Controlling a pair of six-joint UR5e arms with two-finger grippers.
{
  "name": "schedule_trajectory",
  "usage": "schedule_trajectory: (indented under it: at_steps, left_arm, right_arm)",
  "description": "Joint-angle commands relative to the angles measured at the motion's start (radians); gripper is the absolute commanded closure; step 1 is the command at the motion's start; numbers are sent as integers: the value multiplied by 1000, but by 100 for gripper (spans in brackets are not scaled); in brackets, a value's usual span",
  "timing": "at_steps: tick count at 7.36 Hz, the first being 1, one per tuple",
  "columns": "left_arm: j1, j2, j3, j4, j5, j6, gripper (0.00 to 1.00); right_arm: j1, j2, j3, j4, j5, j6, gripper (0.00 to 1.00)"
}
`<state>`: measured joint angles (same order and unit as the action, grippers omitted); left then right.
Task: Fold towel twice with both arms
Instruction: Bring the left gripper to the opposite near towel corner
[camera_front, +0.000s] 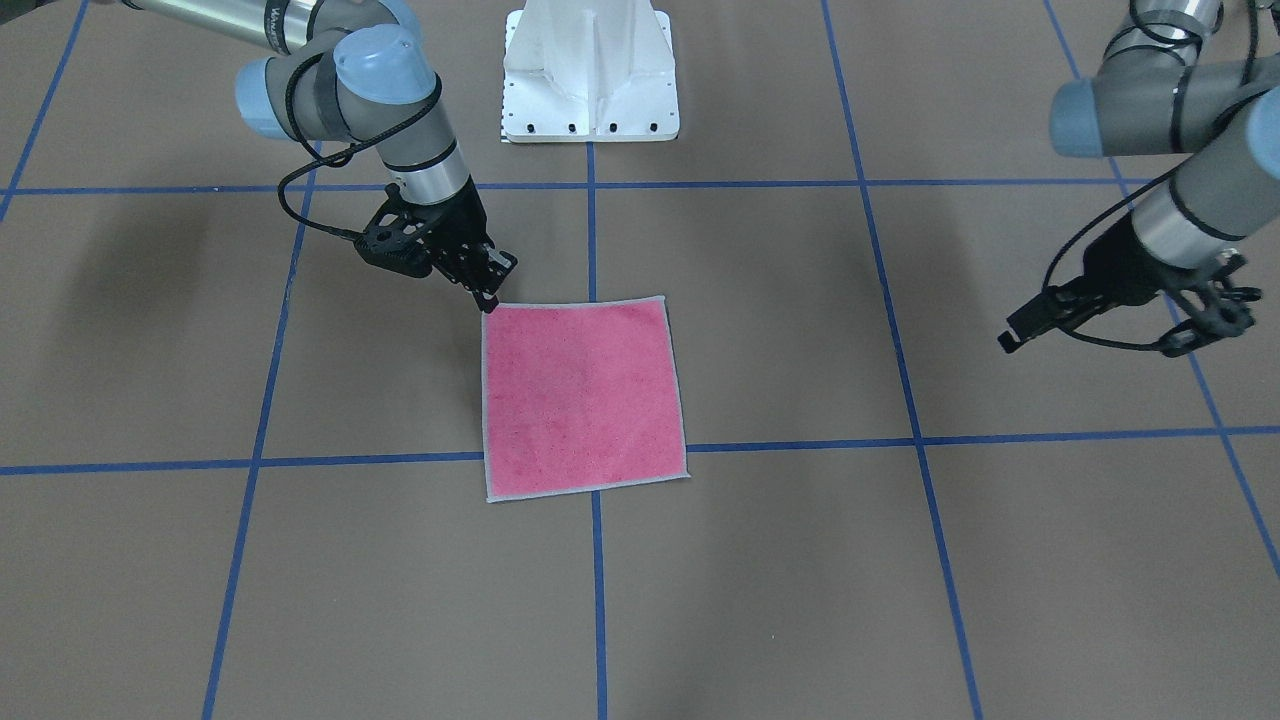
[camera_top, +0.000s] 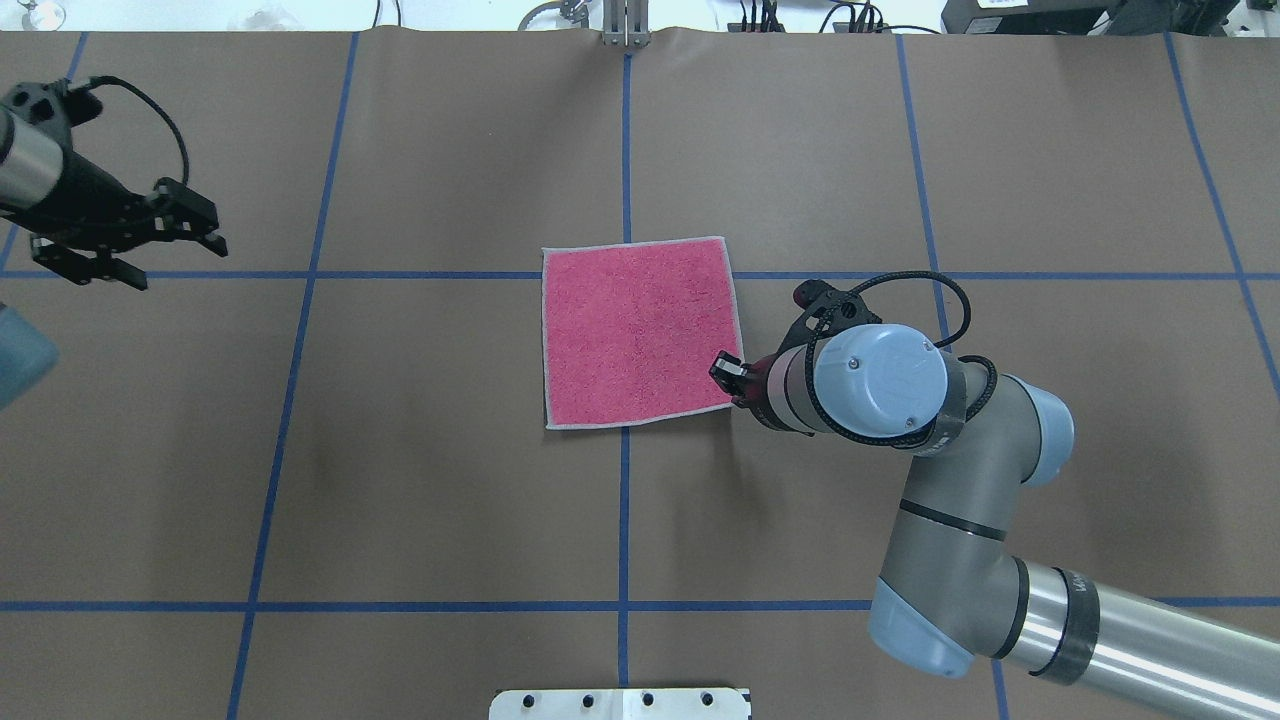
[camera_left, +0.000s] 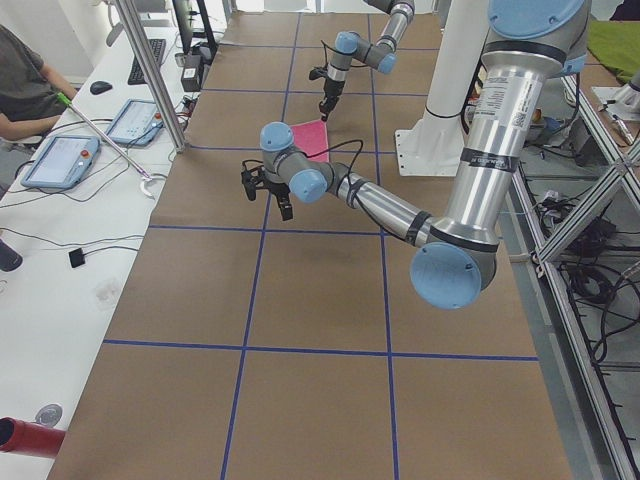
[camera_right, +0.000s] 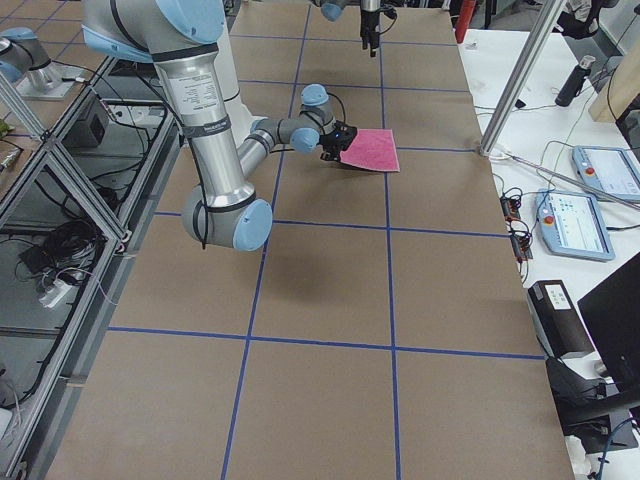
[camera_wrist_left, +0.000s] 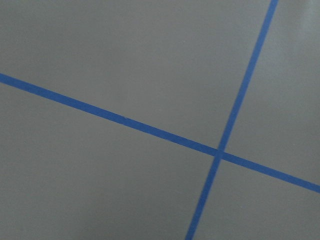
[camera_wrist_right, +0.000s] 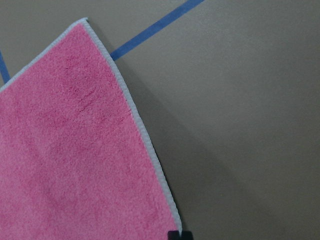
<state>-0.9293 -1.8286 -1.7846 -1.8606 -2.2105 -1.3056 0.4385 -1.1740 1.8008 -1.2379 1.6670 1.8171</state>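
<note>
From across the counter, the towel lies flat and pink side up, over a crossing of the blue tape lines. The right hand tips down onto the towel's robot-side corner with its fingers drawn together. The corner's cloth sits between them. From overhead, the left hand hangs well apart from the towel, fingers spread, holding nothing. At the right wrist, the corner's pale border meets a black fingertip.

Brown table (blue tape grid); white side desk holding tablets.
</note>
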Motion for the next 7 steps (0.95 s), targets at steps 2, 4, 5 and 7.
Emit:
schedule_trajectory:
  at_steps: [2, 4, 5, 7]
  left_arm:
    - [261, -106, -62, 6, 162, -385, 0]
    - [357, -162, -64, 6, 232, -458, 0]
    - [415, -191, -53, 6, 312, -487, 0]
    - [471, -242, 8, -3, 367, -486, 1]
  right_arm:
    - [-23, -44, 66, 0, 2, 2, 100]
    - [-24, -45, 68, 0, 2, 4, 100]
    - [-24, -45, 68, -2, 2, 4, 100]
    - [-26, -44, 63, 0, 2, 4, 100]
